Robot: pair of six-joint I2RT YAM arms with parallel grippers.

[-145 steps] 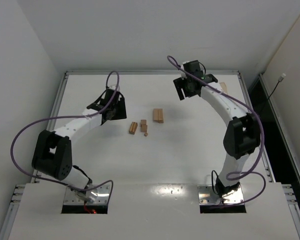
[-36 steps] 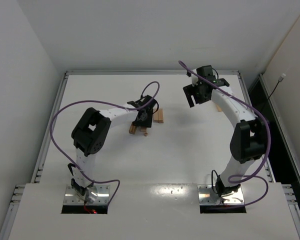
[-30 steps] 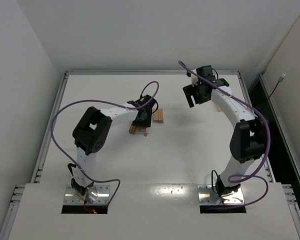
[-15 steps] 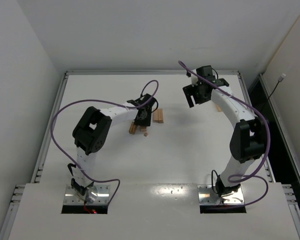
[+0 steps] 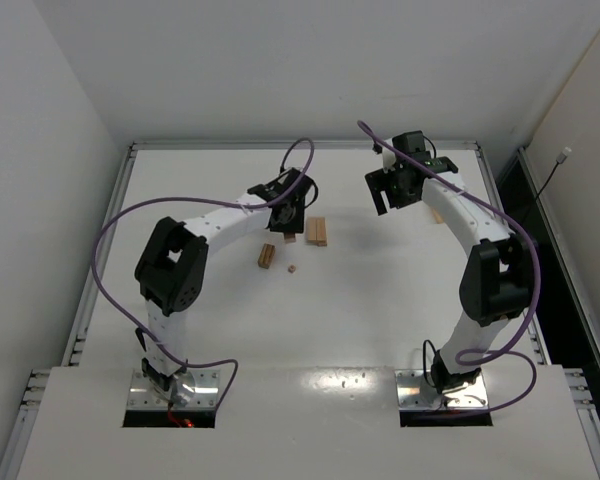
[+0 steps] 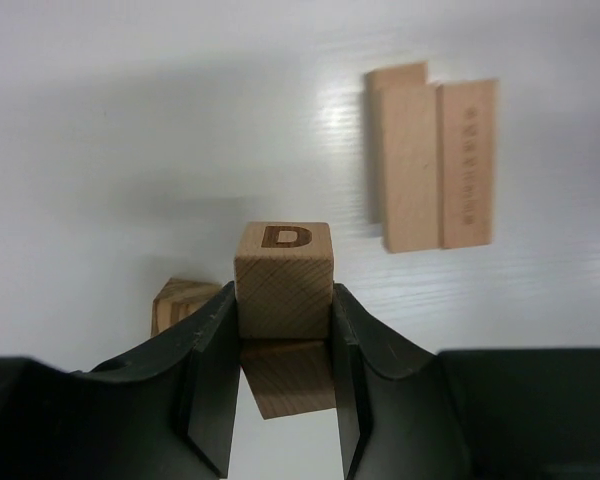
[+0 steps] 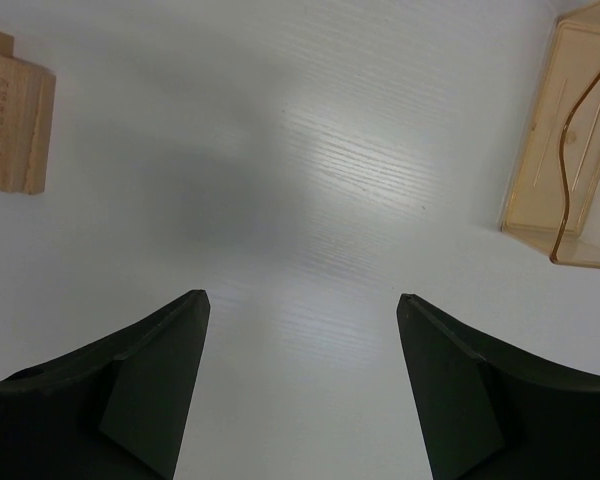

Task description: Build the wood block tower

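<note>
My left gripper is shut on a light-tan wood block with a "D" burnt into its end, and holds it above the table. The block shows under the fingers in the top view. A flat group of bars lies just to the right, and it also shows in the left wrist view. Two more blocks and a small piece lie nearer. No stacked tower shows. My right gripper hangs open and empty over bare table at the far right, jaws wide apart.
A translucent tan plastic tray lies to the right of my right gripper. The flat bars appear at the left edge of the right wrist view. Nearer than the held block and to its left, two blocks lie on the table.
My left gripper has risen and moved toward the far side with the "D" block, away from the loose blocks it was low over. The right arm has not moved in the last second.
</note>
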